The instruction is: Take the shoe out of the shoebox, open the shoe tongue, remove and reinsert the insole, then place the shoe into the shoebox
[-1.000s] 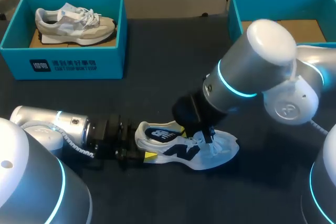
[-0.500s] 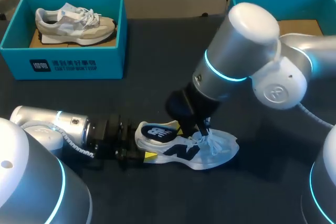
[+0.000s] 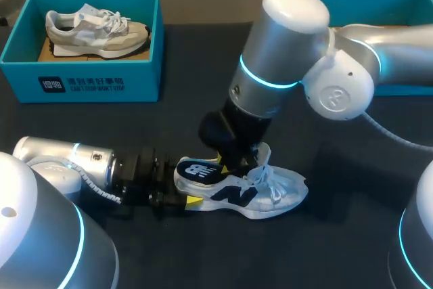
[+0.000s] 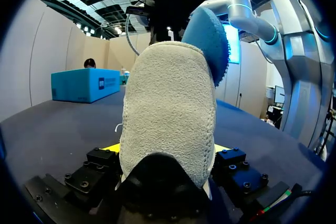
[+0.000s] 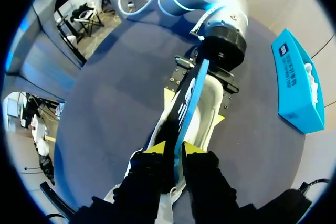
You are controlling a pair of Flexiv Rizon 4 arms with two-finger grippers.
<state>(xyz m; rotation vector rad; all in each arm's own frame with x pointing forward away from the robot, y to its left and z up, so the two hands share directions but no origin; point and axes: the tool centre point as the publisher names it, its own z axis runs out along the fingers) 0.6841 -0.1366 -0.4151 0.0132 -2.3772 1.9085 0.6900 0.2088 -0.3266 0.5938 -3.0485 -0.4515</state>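
Observation:
A white shoe (image 3: pixel 270 194) with a navy side mark lies on its sole on the dark table (image 3: pixel 203 86), toe to the right. My left gripper (image 3: pixel 177 199) has both fingers against the sides of its heel (image 4: pixel 168 124). The dark blue insole (image 3: pixel 196 170) stands on edge out of the shoe's opening, above the heel. My right gripper (image 3: pixel 229 165) comes down from above, and its yellow tips (image 5: pixel 157 148) pinch the insole (image 5: pixel 186 103) from two sides. In the left wrist view the insole (image 4: pixel 210 40) rises behind the heel.
A teal shoebox (image 3: pixel 81 82) at the back left holds a grey-and-white shoe (image 3: pixel 95 28). A second teal shoebox (image 3: pixel 304 5) stands at the back right, partly behind my right arm (image 3: pixel 291 52).
My right arm has swung left along the shoe towards the heel, taking the insole with it. The left arm and the shoe have stayed put.

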